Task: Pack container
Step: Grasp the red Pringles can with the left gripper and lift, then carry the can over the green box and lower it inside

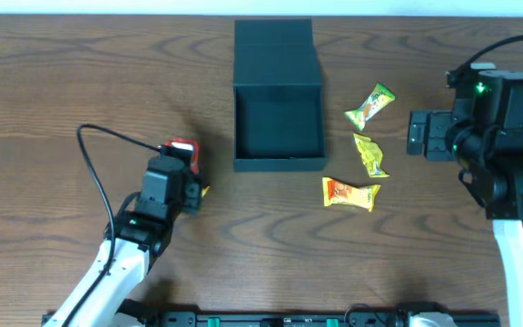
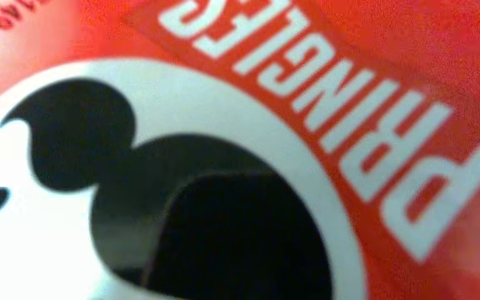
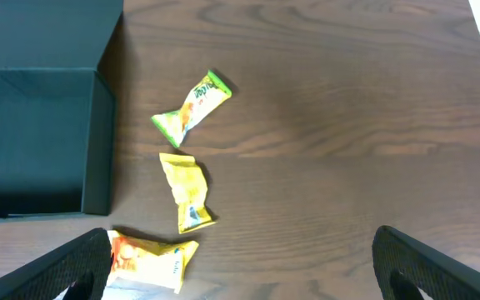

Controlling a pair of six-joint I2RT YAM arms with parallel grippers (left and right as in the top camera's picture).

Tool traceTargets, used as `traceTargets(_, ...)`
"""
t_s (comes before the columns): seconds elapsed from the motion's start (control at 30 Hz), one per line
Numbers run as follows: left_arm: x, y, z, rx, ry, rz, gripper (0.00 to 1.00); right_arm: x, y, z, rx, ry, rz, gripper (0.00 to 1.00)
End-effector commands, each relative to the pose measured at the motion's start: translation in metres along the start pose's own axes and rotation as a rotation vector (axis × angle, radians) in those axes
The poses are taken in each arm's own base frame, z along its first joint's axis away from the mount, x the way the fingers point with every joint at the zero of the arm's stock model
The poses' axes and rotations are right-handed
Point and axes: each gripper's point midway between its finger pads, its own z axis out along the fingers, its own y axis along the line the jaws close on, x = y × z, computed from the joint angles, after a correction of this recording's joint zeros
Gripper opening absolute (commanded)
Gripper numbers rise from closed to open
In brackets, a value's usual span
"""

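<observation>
We start at the right gripper (image 3: 242, 240): its two dark fingers (image 3: 65, 271) stand wide apart at the lower corners of the wrist view, w/ the brown wood-grain table (image 3: 348, 125) and an orange-and-yellow packet btwn them, and it has hold of nothing. Overhead it sits at the table's right side, well apart from everything else

The left gripper (image 1: 189, 175) is down at the small red cylindrical Pringles can (image 2: 440, 58), left of centre. We cannot tell how far its jaws are open, nor whether they clasp the can. From overhead the arm's black body covers them, and just a red-and-white bit of the can shows past it. The left wrist view is filled edge to edge by the blurred label, i.e. red ground, white lettering and a black moustache logo, v. close to the lens

Moving outward, three snack pkts lie in a loose column btwn the right gripper and the box:
- a green-and-yellow twisted packet (image 3: 192, 104) farthest back
- a crumpled yellow packet (image 3: 186, 192) in the middle
- an orange-and-yellow packet (image 3: 148, 260) nearest, just beside the right gripper's left finger in the wrist view

None touches another, and all three rest on the wood outside the box

The dark teal-green rectangular cardboard container (image 1: 278, 164) stands at the table's upper centre, open, w/ its hinged flap lid (image 1: 273, 50) laid back flat toward the far edge. The pkts are near its right wall; the can is well off to its lower left
</observation>
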Motion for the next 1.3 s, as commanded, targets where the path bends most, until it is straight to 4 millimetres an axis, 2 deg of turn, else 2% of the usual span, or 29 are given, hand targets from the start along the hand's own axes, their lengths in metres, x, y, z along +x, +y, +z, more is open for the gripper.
traceTargets(0.0,-0.038,-0.015,-0.026,0.033,-0.036,-0.028,0.57,-0.005,-0.002,0.003,0.011,-0.007,0.021,0.99)
traceTargets(0.17,-0.055,-0.023,-0.057,0.043,0.022,-0.021,0.5,-0.008,-0.002,0.003,0.01,-0.016,0.022,0.99)
traceTargets(0.37,-0.072,-0.023,-0.088,0.052,0.055,-0.066,0.5,-0.006,-0.002,0.003,0.01,-0.008,0.021,0.99)
traceTargets(0.57,-0.076,-0.053,-0.106,0.221,0.136,-0.178,0.48,0.003,-0.002,0.003,0.009,0.027,0.016,0.99)
traceTargets(0.7,-0.077,-0.068,-0.105,0.249,0.181,-0.185,0.47,0.007,-0.002,0.003,0.009,0.043,0.014,0.99)
traceTargets(0.8,-0.081,-0.093,-0.103,0.277,0.23,-0.123,0.45,0.007,-0.002,0.003,0.009,0.044,0.014,0.99)
traceTargets(0.97,-0.09,-0.121,-0.092,0.295,0.289,-0.049,0.41,0.008,-0.002,0.003,0.009,0.047,0.013,0.99)
traceTargets(1.03,-0.094,-0.127,-0.085,0.291,0.312,-0.034,0.38,0.009,-0.002,0.003,0.009,0.051,0.012,0.99)
traceTargets(1.27,-0.098,-0.136,-0.061,0.252,0.442,0.026,0.38,0.009,-0.002,0.003,0.009,0.054,0.012,0.99)
